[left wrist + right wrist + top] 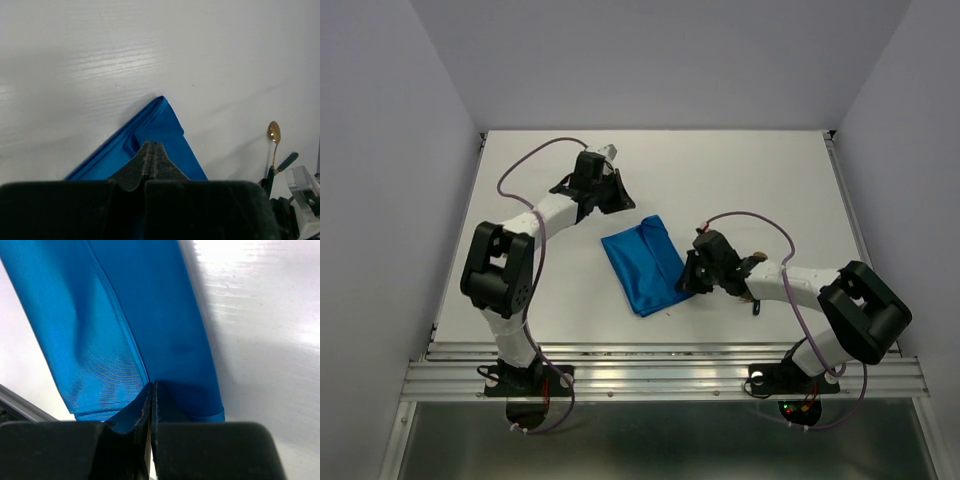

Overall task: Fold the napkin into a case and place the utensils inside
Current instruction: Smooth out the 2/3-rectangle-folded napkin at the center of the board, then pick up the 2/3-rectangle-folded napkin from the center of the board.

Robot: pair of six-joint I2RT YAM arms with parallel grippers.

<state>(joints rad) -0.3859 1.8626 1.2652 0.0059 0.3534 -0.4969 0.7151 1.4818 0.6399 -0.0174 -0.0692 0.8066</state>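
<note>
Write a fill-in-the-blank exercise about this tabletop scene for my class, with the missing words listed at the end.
1. The folded napkin is ___ in colour.
2. The left end effector and the right end effector are both ___, not open.
3. In the left wrist view, the spoon has a ___-coloured head.
Missing words: blue; shut; gold.

You have bare table (770, 180) along the far and left sides. The folded napkin (645, 265) fills the centre, hemmed in by the left gripper (151, 147) at its far end and the right gripper (152, 390) at its right edge (both with jaws closed). The spoon (273, 134) lies close by the right arm (795, 285).
</note>
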